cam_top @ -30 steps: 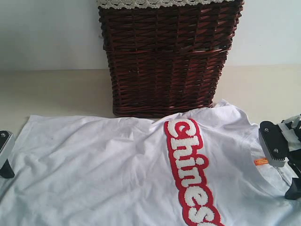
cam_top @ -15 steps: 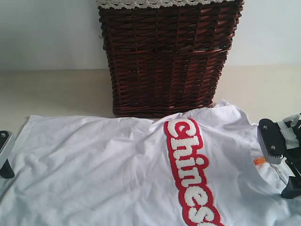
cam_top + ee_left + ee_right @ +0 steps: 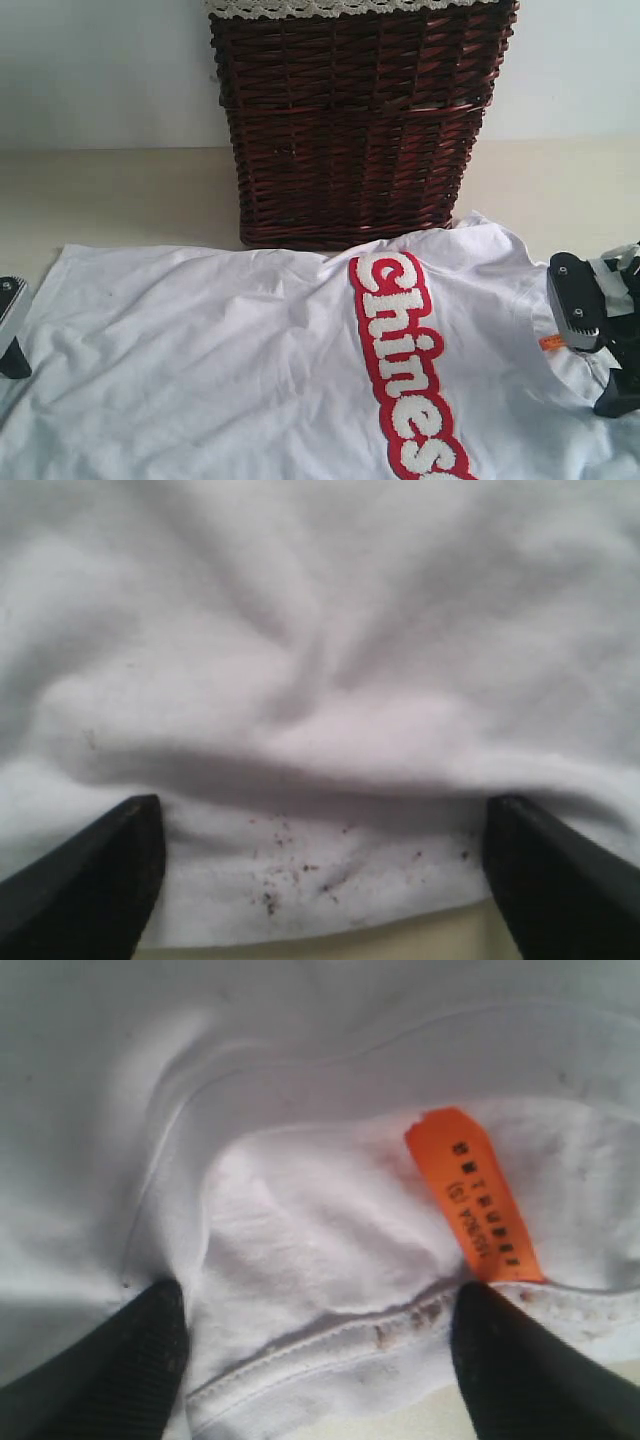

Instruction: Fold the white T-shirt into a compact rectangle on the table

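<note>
Cloth of the white T-shirt [image 3: 250, 370] is being shown spread flat on the table [image 3: 110, 195], front up. The red-outlined lettering [image 3: 405, 370] is running down its middle, and its near part is being cut off by the lower edge of the exterior view. The far sleeve is being crowded by the dark wicker basket [image 3: 355, 130], whose base is standing just beside or touching it; which cannot be told. Bare table is being left open on both sides of the basket, beyond the shirt's far edge.

At the shirt's left end the hem is being straddled by the left gripper [image 3: 320, 890], its jaws held wide apart, with speckled cloth lying between them and nothing pinched. The collar is being straddled likewise by the right gripper [image 3: 320, 1360], jaws spread, with the orange neck tag [image 3: 472, 1192] lying just inside one finger.

Compared with one second ago, the right gripper is being seen slightly less open over the collar, and more of the tag is being covered in the exterior view. The left gripper is being seen almost where it was.
</note>
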Controlling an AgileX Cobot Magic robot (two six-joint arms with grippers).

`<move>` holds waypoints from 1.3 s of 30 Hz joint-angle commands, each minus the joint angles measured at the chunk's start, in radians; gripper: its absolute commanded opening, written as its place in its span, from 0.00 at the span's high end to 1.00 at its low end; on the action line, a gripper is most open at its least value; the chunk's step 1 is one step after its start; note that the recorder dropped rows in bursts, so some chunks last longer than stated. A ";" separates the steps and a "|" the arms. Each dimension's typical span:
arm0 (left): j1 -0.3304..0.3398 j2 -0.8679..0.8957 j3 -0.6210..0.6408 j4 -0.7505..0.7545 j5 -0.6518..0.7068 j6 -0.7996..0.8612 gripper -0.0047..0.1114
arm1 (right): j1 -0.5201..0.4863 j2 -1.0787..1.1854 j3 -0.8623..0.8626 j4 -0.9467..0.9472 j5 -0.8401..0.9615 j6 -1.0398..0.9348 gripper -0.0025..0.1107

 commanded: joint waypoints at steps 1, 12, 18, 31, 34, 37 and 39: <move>-0.008 0.068 0.026 -0.011 -0.063 -0.001 0.32 | -0.001 0.018 0.005 0.012 -0.047 0.009 0.51; -0.008 0.068 0.026 -0.003 -0.034 -0.001 0.81 | -0.001 0.018 0.005 -0.057 -0.042 0.074 0.84; -0.008 0.068 0.026 0.077 -0.027 -0.003 0.96 | -0.001 0.018 0.005 -0.096 -0.032 0.097 0.98; -0.008 0.064 0.026 -0.125 -0.055 -0.003 0.96 | -0.001 -0.008 0.005 -0.145 -0.124 0.093 0.98; -0.008 0.062 0.026 -0.125 -0.055 -0.003 0.96 | -0.001 -0.027 0.005 -0.145 -0.137 0.097 0.98; -0.006 0.043 0.026 -0.131 -0.079 -0.035 0.96 | -0.001 -0.043 0.005 -0.135 -0.137 0.101 0.98; -0.006 0.022 0.026 -0.141 -0.101 -0.056 0.96 | -0.001 -0.057 0.005 -0.135 -0.142 0.117 0.98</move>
